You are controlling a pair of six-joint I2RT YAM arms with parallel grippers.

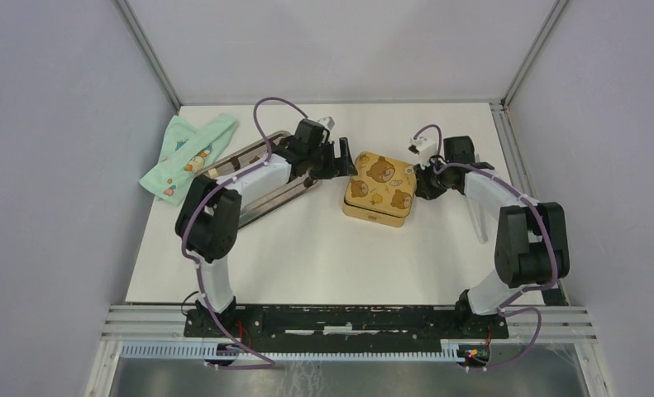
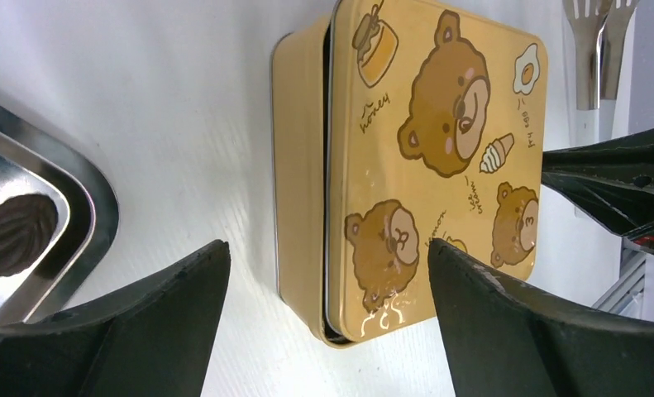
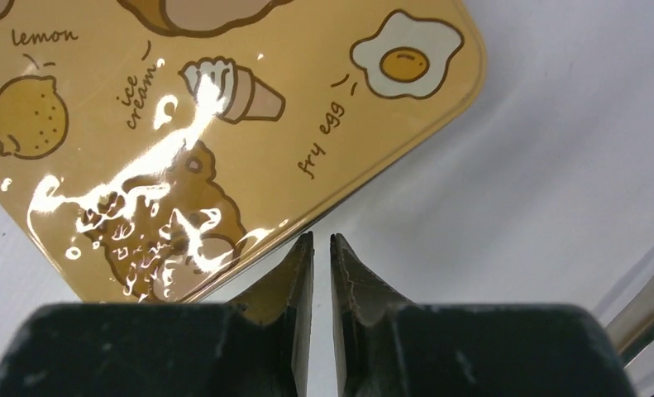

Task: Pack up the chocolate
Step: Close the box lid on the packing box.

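— Where's the chocolate (image 2: pixel 17 234) sitting?

— Left of the gold tin (image 1: pixel 379 188), in a steel tray (image 2: pixel 100 217). The left wrist view shows one dark brown swirled piece on the tray floor. The arm covers most of the tray from above, so I can't count more.

— Is any of it inside the tin?

— I can't tell. The lid (image 2: pixel 439 149) (the one with bears, a honey pot and a fried egg) is on the tin, with a thin dark gap along the side facing the tray.

— What about the left gripper (image 1: pixel 346 162)?

— It hangs just beside the tin's left side, between tin and tray. Its jaws are spread wide and grasp nothing.

— And the right gripper (image 3: pixel 322 244)?

— It's at the tin's right side, near the fried-egg corner. The fingers are pinched almost together, with only a slit between them and nothing in it. The tips sit right at the lid's edge (I can't tell whether they touch it).

— Is anything else around the tin?

— A slotted metal utensil (image 2: pixel 592 50) lies on the white table (image 1: pixel 307 248) beyond the tin's right side. A green patterned cloth (image 1: pixel 187 157) lies well to the left, past the tray.
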